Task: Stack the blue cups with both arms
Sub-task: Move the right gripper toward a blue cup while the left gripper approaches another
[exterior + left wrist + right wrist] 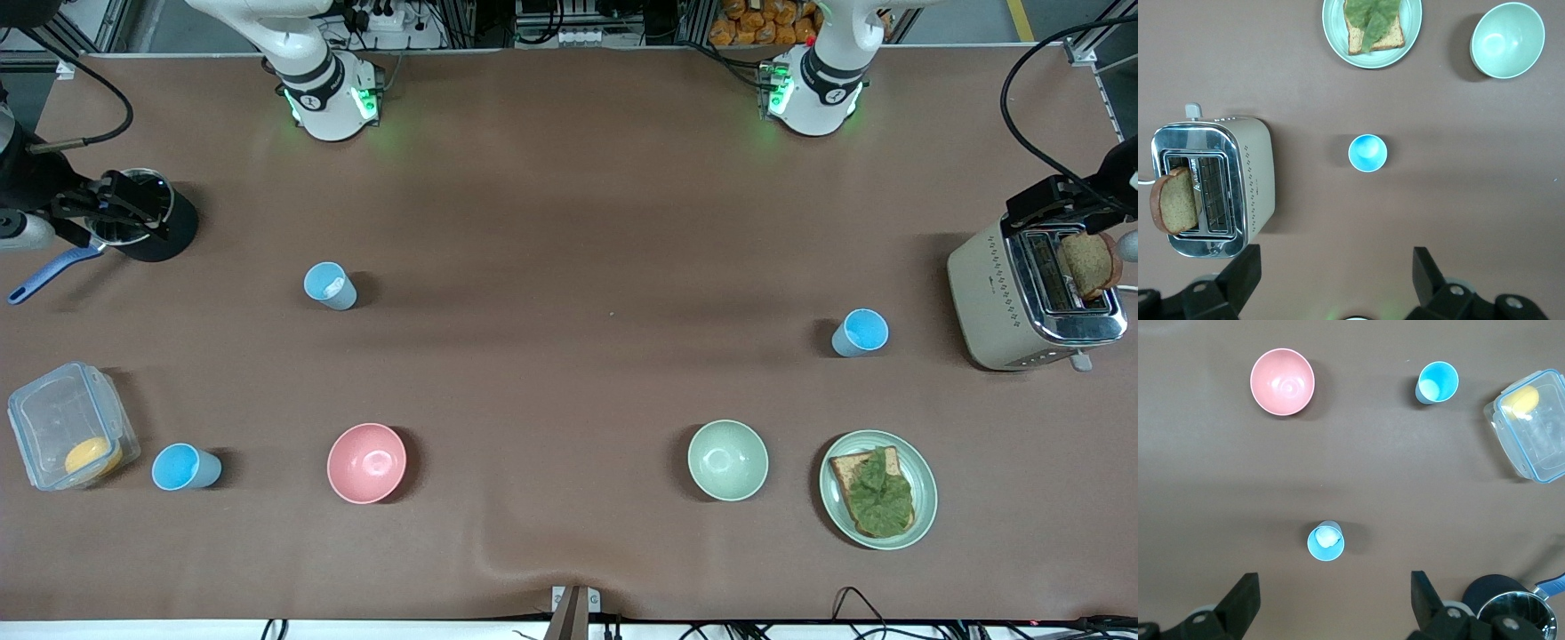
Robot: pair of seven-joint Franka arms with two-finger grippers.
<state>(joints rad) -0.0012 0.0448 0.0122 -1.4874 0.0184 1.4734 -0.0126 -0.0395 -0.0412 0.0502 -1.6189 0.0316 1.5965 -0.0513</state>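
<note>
Pink bowl (366,462) sits between blue cups (329,285).

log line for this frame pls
stage: pre-grasp | blue cups: three upright, apart, none stacked | left gripper: open, above table | right gripper: open, above table

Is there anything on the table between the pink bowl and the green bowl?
No. In the front view, only bare table lies between the pink bowl and the green bowl.
</note>
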